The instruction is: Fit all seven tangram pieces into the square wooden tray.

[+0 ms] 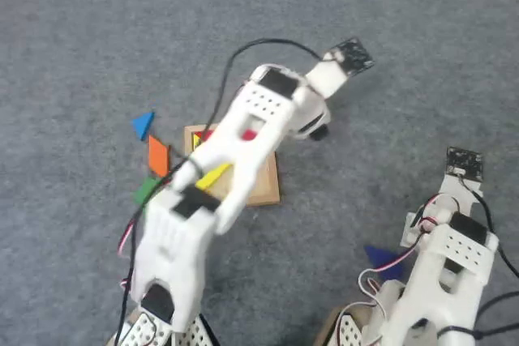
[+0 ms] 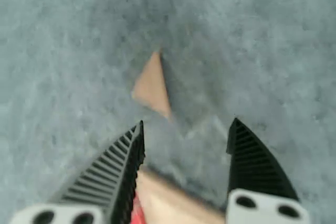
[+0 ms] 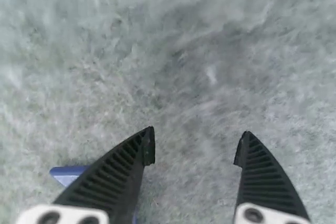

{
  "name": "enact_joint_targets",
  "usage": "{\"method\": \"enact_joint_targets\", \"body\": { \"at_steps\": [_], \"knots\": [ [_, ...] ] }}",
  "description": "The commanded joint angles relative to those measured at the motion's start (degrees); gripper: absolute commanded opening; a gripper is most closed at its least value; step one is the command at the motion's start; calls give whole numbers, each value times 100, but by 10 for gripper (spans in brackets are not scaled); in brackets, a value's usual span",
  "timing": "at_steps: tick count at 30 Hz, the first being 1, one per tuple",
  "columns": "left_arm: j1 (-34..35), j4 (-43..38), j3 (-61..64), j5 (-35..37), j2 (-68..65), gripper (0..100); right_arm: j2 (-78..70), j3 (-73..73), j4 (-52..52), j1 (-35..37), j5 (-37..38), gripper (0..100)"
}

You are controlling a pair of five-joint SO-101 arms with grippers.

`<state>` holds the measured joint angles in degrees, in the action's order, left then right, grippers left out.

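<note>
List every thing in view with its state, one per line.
Left gripper: open, empty.
Right gripper: open, empty.
Square wooden tray: partly filled, red piece and yellow piece inside.
Light blue triangle: on carpet, outside tray.
Orange parallelogram: outside tray.
Green piece: outside tray.
Dark blue triangle: on carpet, outside tray.
Tan triangle: on carpet, before left gripper.

High camera overlooks the carpet [image 1: 81,54]; wrist cameras hover close.

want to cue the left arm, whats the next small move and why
Probably ease the left claw forward and down over the tan triangle: the claw is open, and the piece lies on the carpet just beyond its fingertips, outside the wooden tray.
</note>
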<state>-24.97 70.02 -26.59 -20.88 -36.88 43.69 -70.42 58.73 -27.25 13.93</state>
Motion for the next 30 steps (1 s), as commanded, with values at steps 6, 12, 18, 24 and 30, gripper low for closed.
{"method": "enact_joint_targets", "body": {
  "at_steps": [6,12,18,24,30],
  "knots": [
    [97,1881,-5305,985,-2848,246,-22,185,-92,75,0,252],
    [211,2435,-6932,1407,-3991,246,-22,185,-92,75,0,252],
    [325,2004,-6492,1345,-4044,246,-22,176,-92,75,0,252],
    [167,1486,-5991,1319,-4035,246,-22,176,-92,75,0,252],
    [167,1451,-5692,1319,-4062,246,-22,176,-92,84,9,252]
  ]
}}
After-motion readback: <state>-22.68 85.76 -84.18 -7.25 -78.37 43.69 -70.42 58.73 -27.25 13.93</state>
